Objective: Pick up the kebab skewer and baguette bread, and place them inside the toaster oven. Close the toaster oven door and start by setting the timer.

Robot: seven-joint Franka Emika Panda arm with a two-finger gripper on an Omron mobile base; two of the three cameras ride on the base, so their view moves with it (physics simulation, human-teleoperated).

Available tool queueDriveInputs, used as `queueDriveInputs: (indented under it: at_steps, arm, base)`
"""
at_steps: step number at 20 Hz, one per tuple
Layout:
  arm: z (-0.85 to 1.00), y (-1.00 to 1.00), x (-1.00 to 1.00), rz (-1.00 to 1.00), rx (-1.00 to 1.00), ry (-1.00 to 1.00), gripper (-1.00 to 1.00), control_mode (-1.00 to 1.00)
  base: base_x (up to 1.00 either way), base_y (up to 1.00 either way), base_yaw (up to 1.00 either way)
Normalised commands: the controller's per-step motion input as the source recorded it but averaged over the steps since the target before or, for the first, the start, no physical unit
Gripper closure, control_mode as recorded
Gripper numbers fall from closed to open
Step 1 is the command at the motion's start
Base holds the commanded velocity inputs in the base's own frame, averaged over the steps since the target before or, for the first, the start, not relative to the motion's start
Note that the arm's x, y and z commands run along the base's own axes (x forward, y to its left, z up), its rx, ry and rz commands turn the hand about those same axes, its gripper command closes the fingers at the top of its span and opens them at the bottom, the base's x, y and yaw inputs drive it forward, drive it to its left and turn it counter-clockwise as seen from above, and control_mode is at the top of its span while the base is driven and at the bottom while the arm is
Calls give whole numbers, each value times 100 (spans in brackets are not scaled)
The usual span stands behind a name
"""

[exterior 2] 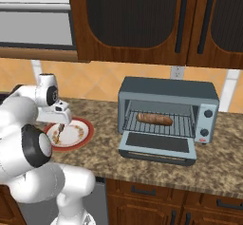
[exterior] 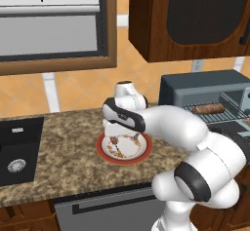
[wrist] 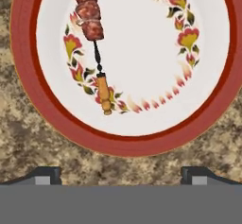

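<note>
**Hand view: my open gripper hovers above the skewer on its plate**

Hand view looks straight down. My gripper has its jaws spread wide and empty, the two dark tips over the speckled counter just off the plate's red rim. On the plate lies the kebab skewer, wooden handle toward me, meat chunks pointing away.

Farther off, in the right base view, the baguette bread already rests on the rack inside the toaster oven, and the toaster oven door hangs down open.

I judge the skewer pickup is the step in hand. Next I must shift forward over the skewer, descend and close across it.
</note>
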Motion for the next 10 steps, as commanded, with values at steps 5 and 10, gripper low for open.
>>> queueDriveInputs:
  at_steps: [5,10]
  arm:
    - [-54,27,47,15,0,0,-100,-100]
    - [-32,21,43,10,0,0,-100,-100]
  base:
    - [0,0,0]
    - [0,0,0]
